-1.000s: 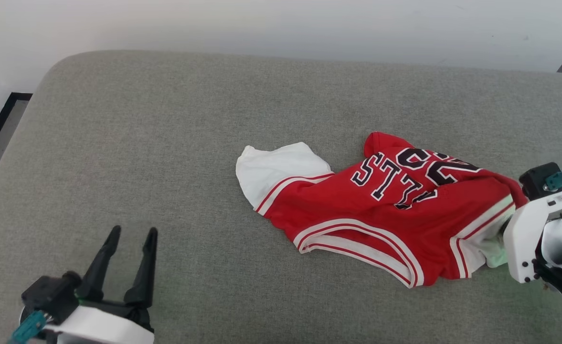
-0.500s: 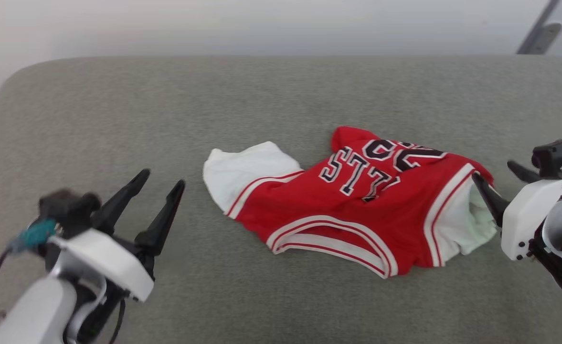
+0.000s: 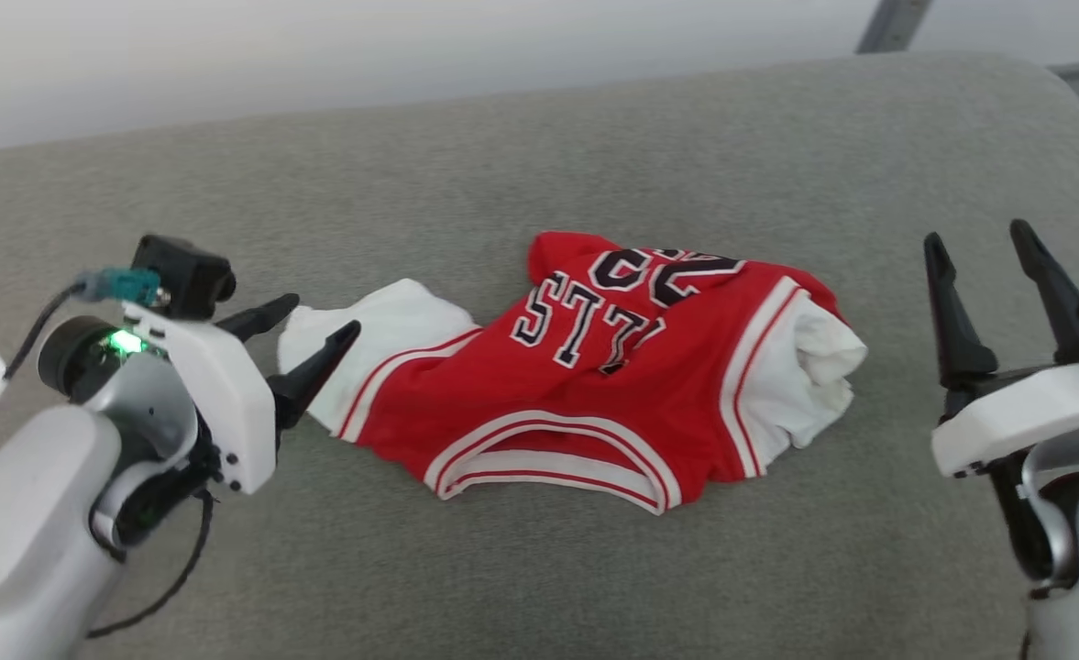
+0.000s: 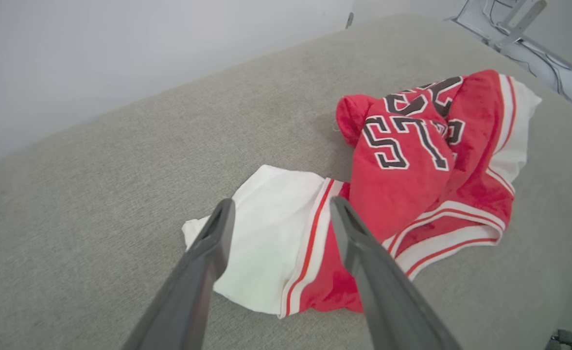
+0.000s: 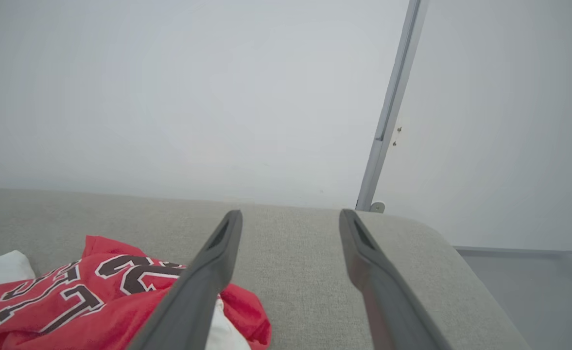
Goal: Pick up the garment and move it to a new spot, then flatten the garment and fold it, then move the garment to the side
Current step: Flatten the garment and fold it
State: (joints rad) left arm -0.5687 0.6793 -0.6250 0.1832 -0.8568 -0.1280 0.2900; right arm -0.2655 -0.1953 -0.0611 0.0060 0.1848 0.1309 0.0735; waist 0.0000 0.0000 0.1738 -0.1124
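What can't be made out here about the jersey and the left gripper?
- Lettering on the garment: folds hide part, head view.
- Back of the garment: underneath, against the cushion.
- Whether the left gripper touches the white sleeve or hovers: unclear in head and left wrist views.
- Right wrist view: bottom edge crops the garment.

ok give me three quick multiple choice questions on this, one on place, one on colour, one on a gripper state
1. The left gripper is nearest which part of the jersey?
A. a white sleeve
B. the number
C. the lettering

2. The jersey's body is:
A. blue
B. red
C. green

3. The right gripper is:
A. shut on the jersey
B. open, clear of the jersey
C. shut on nothing

Answers:
1 A: its fingertips sit right by that sleeve.
2 B: red cloth surrounds the lettering.
3 B: its fingers stand spread apart, off to the jersey's side.
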